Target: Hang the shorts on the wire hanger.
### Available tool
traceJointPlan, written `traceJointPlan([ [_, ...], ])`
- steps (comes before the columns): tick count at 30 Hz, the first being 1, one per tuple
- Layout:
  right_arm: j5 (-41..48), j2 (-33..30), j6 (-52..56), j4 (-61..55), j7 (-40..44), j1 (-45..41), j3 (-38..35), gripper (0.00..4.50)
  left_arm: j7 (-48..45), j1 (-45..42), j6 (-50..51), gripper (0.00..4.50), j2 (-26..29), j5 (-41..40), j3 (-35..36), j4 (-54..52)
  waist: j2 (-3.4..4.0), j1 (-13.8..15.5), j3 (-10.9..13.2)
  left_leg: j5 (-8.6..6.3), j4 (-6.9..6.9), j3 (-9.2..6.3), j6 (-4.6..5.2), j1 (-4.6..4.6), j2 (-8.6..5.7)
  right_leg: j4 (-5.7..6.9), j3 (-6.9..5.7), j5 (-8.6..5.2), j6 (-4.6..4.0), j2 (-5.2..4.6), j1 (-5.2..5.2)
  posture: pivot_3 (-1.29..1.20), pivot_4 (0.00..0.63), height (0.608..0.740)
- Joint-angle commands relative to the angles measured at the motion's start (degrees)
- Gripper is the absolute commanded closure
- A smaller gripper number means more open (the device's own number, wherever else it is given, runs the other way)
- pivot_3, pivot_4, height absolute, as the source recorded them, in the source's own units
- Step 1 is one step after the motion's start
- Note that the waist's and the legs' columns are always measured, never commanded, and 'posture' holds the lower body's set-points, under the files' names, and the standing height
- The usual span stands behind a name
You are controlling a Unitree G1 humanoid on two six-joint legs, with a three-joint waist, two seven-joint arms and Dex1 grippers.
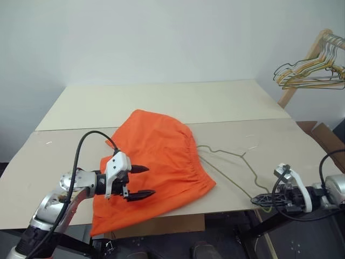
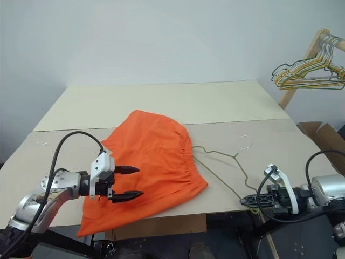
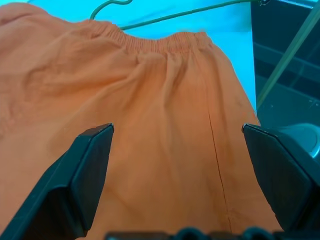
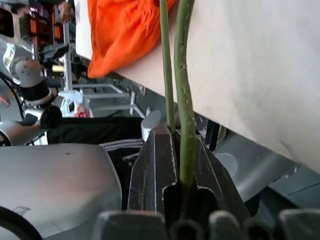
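One pair of bright orange shorts [image 1: 156, 162] lies spread flat on the front part of the pale tan table [image 1: 280, 145], its thin cloth softly wrinkled and its gathered elastic waistband running along the edge that faces the robot's right; a straight seam shows down the fabric in the left wrist view, and the near corner of the cloth hangs a little over the table's front edge. Just beside the waistband, on the bare tabletop, lies the wire hanger [image 1: 237, 164], thin and dull greenish grey, its curved hook toward the far right and its long wires running from the waistband to the front edge of the table. The left gripper [image 1: 141, 182] hovers over the near part of the shorts with its two black fingers spread wide and nothing between them; orange cloth fills the gap below it without touching the pads in the left wrist view. The right gripper [image 1: 259, 199] sits at the table's front edge, jaws closed tight on the hanger's near corner, and the right wrist view shows two strands of the wire rising out from between the clamped fingers [image 4: 155, 170]. A bunch of yellow, green and grey hangers [image 1: 312, 70] hangs on a wooden rack [image 1: 310, 56] at the far right. No brand, label or readable writing appears on the shorts or the hanger
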Motion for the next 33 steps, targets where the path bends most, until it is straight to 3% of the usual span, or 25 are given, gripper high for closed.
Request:
traceJointPlan([
  [1,0.7,0.2,-0.4,2.1,3.6,-3.9,1.5,4.5,0.1,-0.6,-1.6,0.04,0.3,0.8,-0.1,-1.7,0.0,0.0,0.0,0.0,0.0,0.0,0.0,0.0,0.0,0.0,0.0,0.0,0.0,0.0,0.0,-0.05,0.0,0.74],
  [6,0.5,0.5,-3.0,4.0,3.6,-7.6,6.5,4.5,0.0,-0.2,-2.6,0.04,0.7,2.9,-1.2,-1.2,0.01,0.1,0.0,0.0,0.02,0.0,0.0,0.02,0.0,0.02,-0.01,0.0,-0.01,0.0,0.01,-0.06,0.0,0.74],
  [10,-2.7,4.6,-6.3,13.3,3.6,-14.1,9.2,4.5,0.5,-0.5,-3.5,0.04,-0.1,4.3,-2.2,-0.7,0.0,0.0,0.0,0.0,0.02,0.0,0.0,0.01,0.0,0.0,0.0,0.01,-0.02,0.0,0.02,-0.05,0.0,0.74],
  [19,1.6,7.1,-11.8,17.4,3.6,-20.0,18.3,4.5,1.4,0.1,-3.8,0.04,-0.4,5.2,-2.2,-0.8,0.04,0.4,0.0,0.0,0.05,-0.02,0.0,-0.04,0.0,0.03,-0.02,0.02,-0.03,0.0,0.01,-0.03,0.0,0.74],
  [27,-4.6,17.5,-15.1,33.8,3.6,-26.2,14.8,4.5,3.1,0.8,-4.1,0.04,-2.1,5.4,-1.9,-1.1,0.02,0.5,0.0,0.01,0.07,-0.03,0.0,0.05,0.0,0.16,0.0,0.03,-0.05,0.02,0.02,-0.01,0.0,0.74],
  [33,2.1,14.6,-13.9,25.0,3.6,-24.3,19.0,4.5,3.6,0.9,-3.9,0.04,-2.8,5.1,-1.3,-1.0,0.07,1.7,0.0,0.01,0.1,-0.05,0.0,0.01,0.0,0.21,-0.01,0.03,-0.05,0.02,-0.02,0.0,0.0,0.74],
])
